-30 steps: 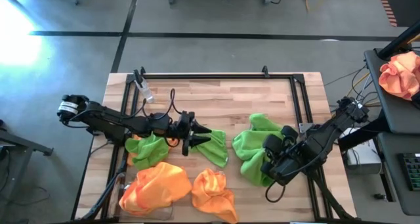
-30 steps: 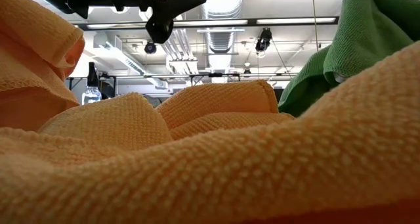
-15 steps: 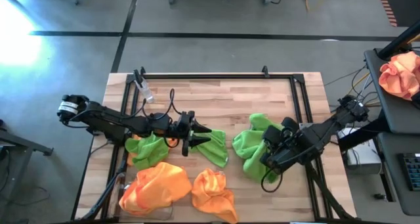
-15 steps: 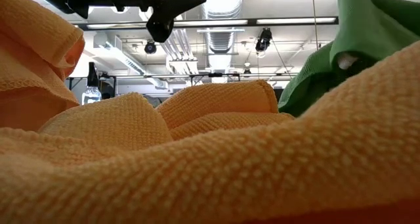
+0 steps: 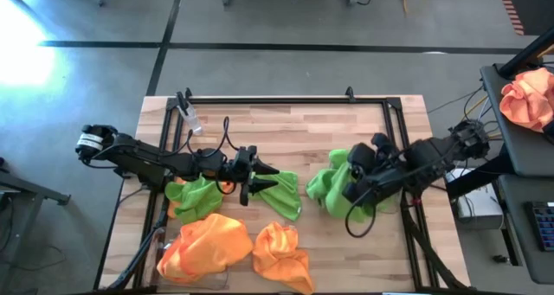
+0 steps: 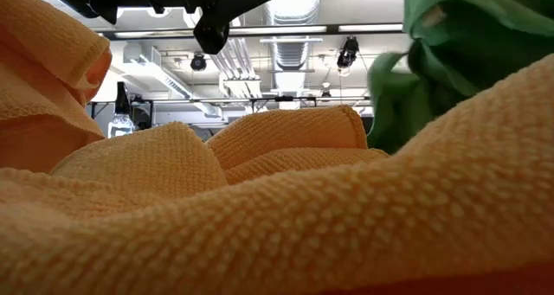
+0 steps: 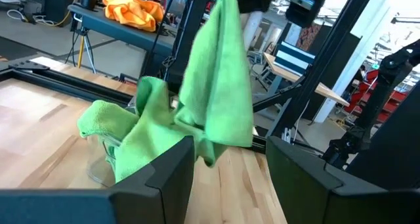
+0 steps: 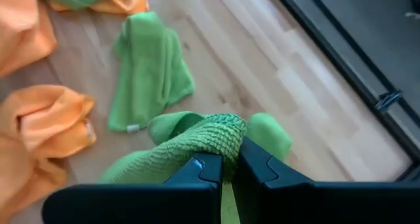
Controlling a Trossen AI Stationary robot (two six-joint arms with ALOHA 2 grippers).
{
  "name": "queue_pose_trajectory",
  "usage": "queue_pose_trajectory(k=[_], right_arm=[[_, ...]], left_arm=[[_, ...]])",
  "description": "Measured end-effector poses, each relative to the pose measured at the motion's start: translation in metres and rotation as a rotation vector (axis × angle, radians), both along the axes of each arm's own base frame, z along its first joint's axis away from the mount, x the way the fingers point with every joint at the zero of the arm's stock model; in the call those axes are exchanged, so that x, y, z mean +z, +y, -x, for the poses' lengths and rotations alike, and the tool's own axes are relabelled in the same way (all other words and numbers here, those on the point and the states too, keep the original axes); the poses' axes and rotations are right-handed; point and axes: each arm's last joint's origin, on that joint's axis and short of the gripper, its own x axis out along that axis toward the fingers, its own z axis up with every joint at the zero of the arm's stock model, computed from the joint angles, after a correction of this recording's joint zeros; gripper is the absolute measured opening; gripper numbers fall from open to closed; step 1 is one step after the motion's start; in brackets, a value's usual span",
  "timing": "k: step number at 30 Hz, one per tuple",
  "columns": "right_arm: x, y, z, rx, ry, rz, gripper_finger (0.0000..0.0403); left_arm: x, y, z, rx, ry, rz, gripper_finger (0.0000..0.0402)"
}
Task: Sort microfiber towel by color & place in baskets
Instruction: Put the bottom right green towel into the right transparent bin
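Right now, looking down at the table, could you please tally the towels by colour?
Green towels: 4, one held by the right gripper.
Orange towels: at least 2; folds may hide more.
Total: at least 6.

Green towels: approx. 4 counted, right-side heap hard to separate. Orange towels: 2 seen on table, 3rd partly hidden. 1 bottle. 1 off-table cloth. 2 arms.
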Motion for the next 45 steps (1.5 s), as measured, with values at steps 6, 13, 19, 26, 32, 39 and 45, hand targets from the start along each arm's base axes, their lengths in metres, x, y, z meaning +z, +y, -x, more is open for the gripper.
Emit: queue_pose_trajectory(k=[6,13,19,26,32,39,45], right_arm=[[-0.002,-0.018,-0.005,-0.004,0.044,0.047,0.0012],[-0.021,-0.038,-0.010,-0.046,0.145,0.036,0.0012],[-0.043,-0.045,-0.007,-0.062,0.247,-0.029,0.0012],[-0.076,-0.043,-0.004,-0.092,0.383,-0.133,0.0012],[-0.109,-0.042,0.004,-0.128,0.534,-0.215,0.0012],[-0.139,-0.042,0.013,-0.178,0.667,-0.264,0.0012],[-0.144,-0.040,0.015,-0.198,0.698,-0.331,0.0012]], left_arm=[[0.000,0.000,0.000,0.000,0.000,0.000,0.0174],[0.000,0.000,0.000,0.000,0.000,0.000,0.0174],[0.000,0.000,0.000,0.000,0.000,0.000,0.0174],[0.000,0.000,0.000,0.001,0.000,0.001,0.0174],[0.000,0.000,0.000,0.001,0.000,0.001,0.0174],[0.000,0.001,0.000,0.002,-0.005,0.002,0.0174],[0.002,0.001,0.000,0.002,-0.023,0.028,0.0174]])
